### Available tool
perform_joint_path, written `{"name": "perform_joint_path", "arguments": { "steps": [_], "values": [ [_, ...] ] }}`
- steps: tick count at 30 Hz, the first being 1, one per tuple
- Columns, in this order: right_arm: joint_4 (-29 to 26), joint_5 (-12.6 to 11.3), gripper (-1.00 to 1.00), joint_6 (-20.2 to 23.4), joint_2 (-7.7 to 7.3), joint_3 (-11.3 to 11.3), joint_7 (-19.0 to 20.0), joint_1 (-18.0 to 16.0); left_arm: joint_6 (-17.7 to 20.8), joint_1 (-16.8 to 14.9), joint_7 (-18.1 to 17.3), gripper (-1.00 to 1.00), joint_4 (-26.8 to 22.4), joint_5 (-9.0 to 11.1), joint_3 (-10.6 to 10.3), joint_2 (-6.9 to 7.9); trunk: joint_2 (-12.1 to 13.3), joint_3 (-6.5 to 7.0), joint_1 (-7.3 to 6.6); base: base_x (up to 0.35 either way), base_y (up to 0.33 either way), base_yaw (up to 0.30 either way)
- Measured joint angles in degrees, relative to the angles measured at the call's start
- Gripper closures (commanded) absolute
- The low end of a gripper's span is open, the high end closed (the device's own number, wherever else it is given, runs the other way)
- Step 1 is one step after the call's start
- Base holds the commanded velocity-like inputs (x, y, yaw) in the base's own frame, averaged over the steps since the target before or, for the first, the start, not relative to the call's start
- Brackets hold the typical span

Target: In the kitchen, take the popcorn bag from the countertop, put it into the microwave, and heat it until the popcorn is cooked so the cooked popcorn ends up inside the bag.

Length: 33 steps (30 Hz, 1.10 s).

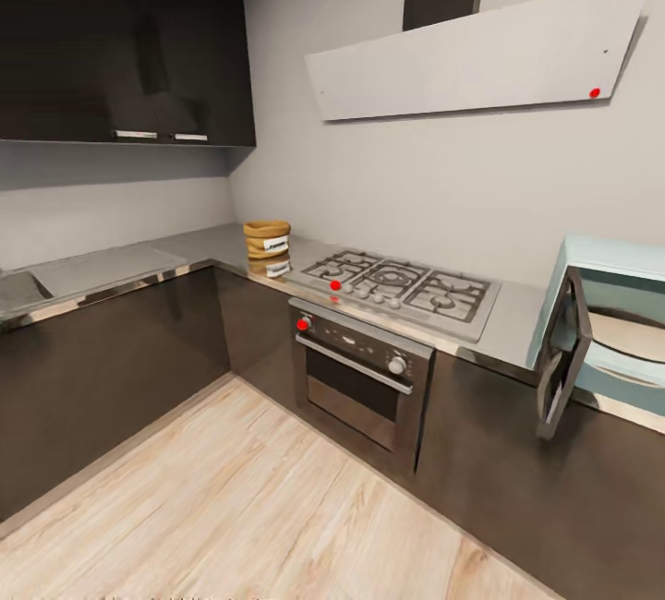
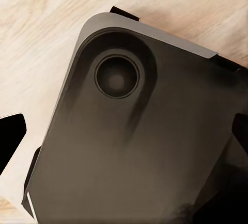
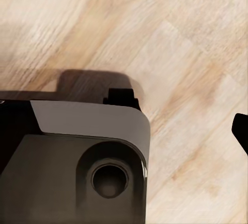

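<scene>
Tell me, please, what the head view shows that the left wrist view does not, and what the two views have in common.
Head view alone: the popcorn bag standing on the countertop left of the gas hob, the oven below it, and the microwave at the right with its door swung open.
Left wrist view alone: the robot's dark base seen from above, and a dark fingertip at the picture's edge.
Both: the pale wooden floor.
</scene>
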Motion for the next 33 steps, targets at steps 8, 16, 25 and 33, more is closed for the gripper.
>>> {"name": "perform_joint_path", "arguments": {
  "steps": [8, 16, 25, 33],
  "values": [
    [0.0, 0.0, -1.0, 0.0, 0.0, 0.0, 0.0, 0.0, 0.09, 0.0, -0.4, -1.0, 0.03, 0.03, -0.09, 0.16, 0.0, 0.0, 0.0, 0.0, 0.0, 0.27],
    [0.0, 0.0, -1.0, -0.03, 0.05, 0.0, 0.01, 0.0, 0.14, 0.0, -0.31, -1.0, 0.04, 0.09, -0.08, 0.15, 0.0, 0.0, 0.0, 0.0, 0.0, 0.25],
    [-0.08, 0.32, -1.0, 0.31, 0.02, 0.03, 0.77, 0.0, 0.31, 0.0, -0.22, -1.0, 0.08, 0.15, -0.13, 0.08, 0.0, 0.0, -0.01, 0.028, 0.0, 0.015],
    [-0.08, 0.42, -1.0, 0.37, 0.09, 0.01, 0.85, 0.0, 0.78, 0.0, -0.28, -1.0, 0.09, 0.23, -0.09, 0.59, 0.0, 0.0, -0.03, 0.3, 0.0, 0.0]
  ]
}}
